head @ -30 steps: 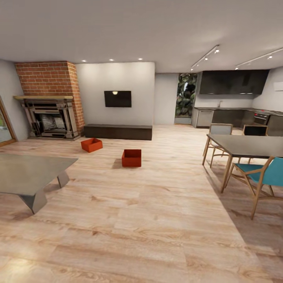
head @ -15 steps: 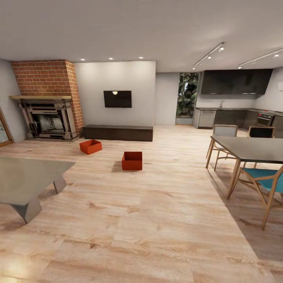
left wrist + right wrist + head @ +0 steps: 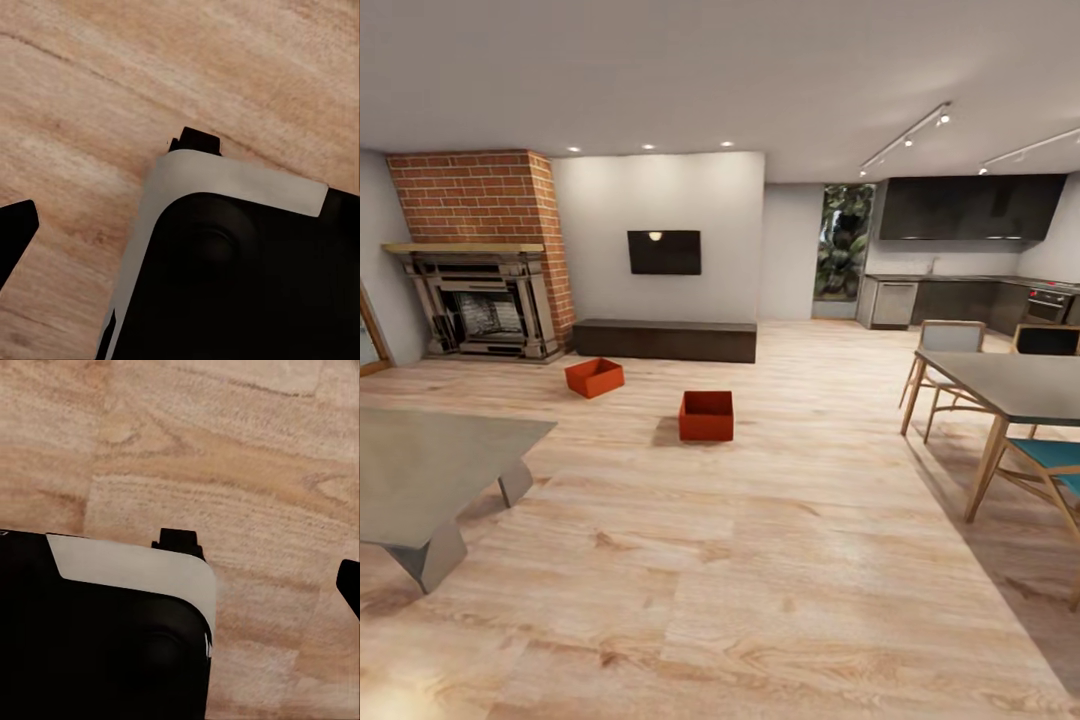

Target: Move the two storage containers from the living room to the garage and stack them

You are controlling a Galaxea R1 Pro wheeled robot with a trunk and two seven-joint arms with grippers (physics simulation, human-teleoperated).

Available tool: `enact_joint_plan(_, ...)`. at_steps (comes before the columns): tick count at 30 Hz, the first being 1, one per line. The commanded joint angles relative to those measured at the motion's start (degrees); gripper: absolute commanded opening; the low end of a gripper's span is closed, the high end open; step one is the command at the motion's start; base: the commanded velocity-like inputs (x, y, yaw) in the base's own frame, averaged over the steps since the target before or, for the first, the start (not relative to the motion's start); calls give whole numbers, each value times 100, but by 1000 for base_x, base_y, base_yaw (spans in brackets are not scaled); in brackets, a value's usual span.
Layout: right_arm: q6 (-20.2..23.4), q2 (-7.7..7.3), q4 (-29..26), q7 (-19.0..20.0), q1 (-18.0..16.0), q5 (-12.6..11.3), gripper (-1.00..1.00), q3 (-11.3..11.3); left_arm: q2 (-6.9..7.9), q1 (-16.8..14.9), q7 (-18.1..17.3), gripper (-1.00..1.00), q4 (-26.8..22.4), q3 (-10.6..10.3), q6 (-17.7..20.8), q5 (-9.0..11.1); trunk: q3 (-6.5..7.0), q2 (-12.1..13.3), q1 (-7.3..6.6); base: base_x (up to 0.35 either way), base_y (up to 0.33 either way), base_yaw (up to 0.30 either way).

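Observation:
Two orange-red storage containers stand open-topped on the light wood plank floor of the living room in the head view. The nearer one (image 3: 706, 416) is mid-room, square to me. The farther one (image 3: 594, 377) sits turned at an angle, closer to the brick fireplace (image 3: 480, 300). Both are well ahead of me and apart from each other. In the left wrist view a black fingertip (image 3: 15, 232) of my left gripper (image 3: 180, 247) shows at the frame edge over the planks. My right gripper (image 3: 180, 585) shows a fingertip (image 3: 349, 585) the same way. Both stand open and hold nothing.
A low grey coffee table (image 3: 420, 470) stands at the near left. At the right are a dark dining table (image 3: 1020, 385) and wooden chairs (image 3: 1050, 460). A dark low bench (image 3: 665, 340) runs under the wall TV (image 3: 664, 252). My black-and-white base (image 3: 240, 270) shows below both wrists.
The whole head view has shifted: I have rolled a little closer, so the containers look slightly larger and the dining table has slid toward the right edge. The containers themselves have not moved.

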Motion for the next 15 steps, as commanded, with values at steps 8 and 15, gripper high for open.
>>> enact_joint_plan(8,-35,0,18,4,-8,-55,100,49,13,0,6,100,-1,19,35,51,-6,-3,3,282,171,0)
enact_joint_plan(15,-29,7,18,3,-8,-55,100,54,19,0,6,100,2,19,59,52,-6,-3,3,326,9,0)
